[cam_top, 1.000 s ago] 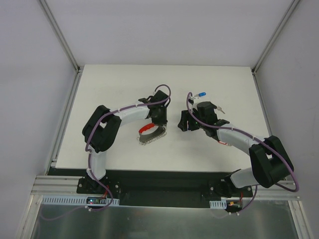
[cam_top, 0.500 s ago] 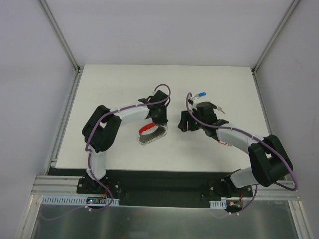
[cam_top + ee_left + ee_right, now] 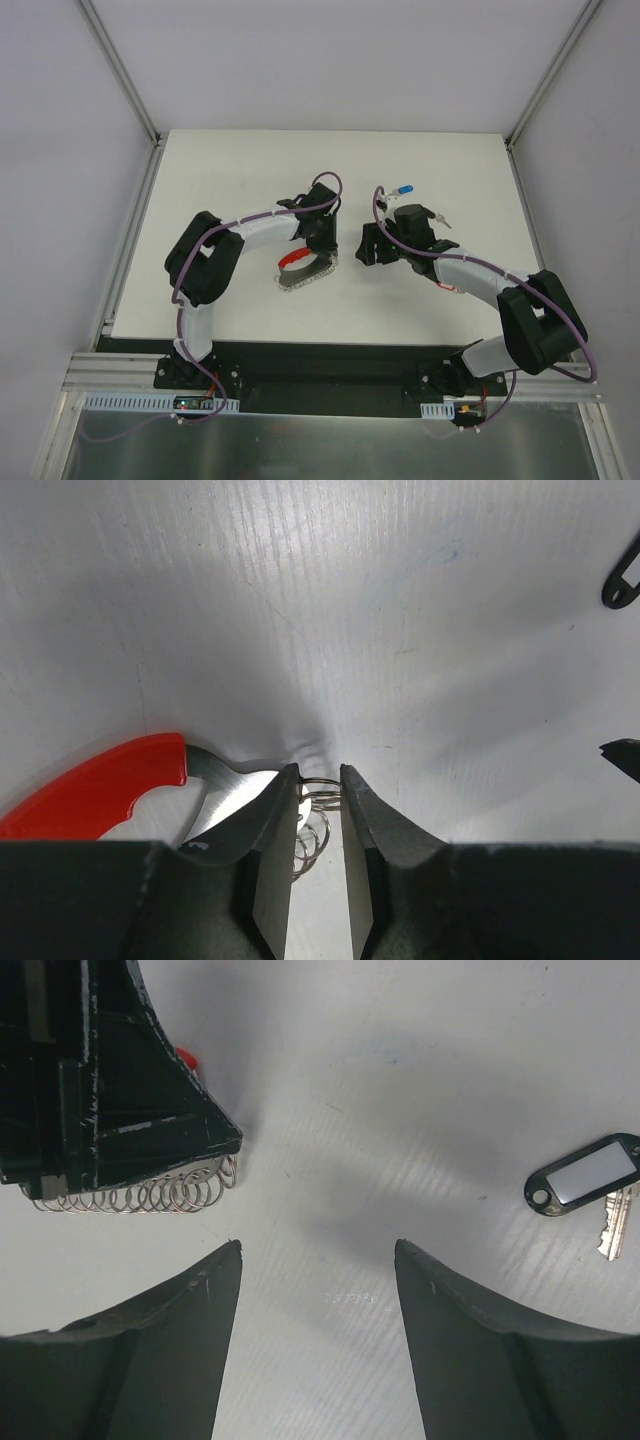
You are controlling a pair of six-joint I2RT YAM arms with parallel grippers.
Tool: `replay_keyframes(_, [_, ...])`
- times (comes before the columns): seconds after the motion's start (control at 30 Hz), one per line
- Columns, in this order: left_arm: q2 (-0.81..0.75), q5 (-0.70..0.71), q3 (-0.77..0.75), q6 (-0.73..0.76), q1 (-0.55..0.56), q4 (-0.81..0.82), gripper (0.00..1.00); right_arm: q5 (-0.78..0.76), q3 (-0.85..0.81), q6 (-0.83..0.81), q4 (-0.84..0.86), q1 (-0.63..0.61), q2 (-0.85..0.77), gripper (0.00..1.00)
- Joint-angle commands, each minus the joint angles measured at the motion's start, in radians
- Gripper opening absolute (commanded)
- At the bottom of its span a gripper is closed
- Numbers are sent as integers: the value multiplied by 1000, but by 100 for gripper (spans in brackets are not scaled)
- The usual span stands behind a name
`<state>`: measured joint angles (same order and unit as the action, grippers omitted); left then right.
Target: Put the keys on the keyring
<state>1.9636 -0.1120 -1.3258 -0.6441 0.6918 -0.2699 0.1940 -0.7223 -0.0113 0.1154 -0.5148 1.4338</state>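
The keyring (image 3: 303, 270) lies mid-table, a loop of silver wire rings with a curved red segment (image 3: 95, 790). My left gripper (image 3: 320, 770) is shut on the loop's rings (image 3: 322, 789), which sit pinched between its two fingertips next to a flat metal blade. To the right my right gripper (image 3: 318, 1245) stands open over bare table, a short way from the rings (image 3: 150, 1197). One of the keys, with a black tag (image 3: 585, 1176), lies to its right. A blue-headed key (image 3: 405, 189) lies at the back.
White walls with metal rails close in the white table (image 3: 220, 190) on the left, back and right. A small key (image 3: 443, 221) lies just behind the right wrist. The left gripper's black body (image 3: 110, 1080) fills the upper left of the right wrist view.
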Motion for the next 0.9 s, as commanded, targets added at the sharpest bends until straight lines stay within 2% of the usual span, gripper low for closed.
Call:
replay_keyframes(0.0, [-3,-52,11,17,-9,-3,23,58,-28,5,23,4,11,66])
replay_keyframes(0.17, [-51,-49,40,23,0,-2,27,79,-32,4,29,2,19,66])
replay_keyframes(0.33, [-92,-55,83,31,9,0,38,142,-37,5,50,2,43,66])
replay_keyframes(0.53, [-189,-54,166,35,17,34,39,218,-46,39,90,2,77,65])
replay_keyframes(0.87, [-448,49,361,69,17,150,43,338,-107,126,187,-8,201,57])
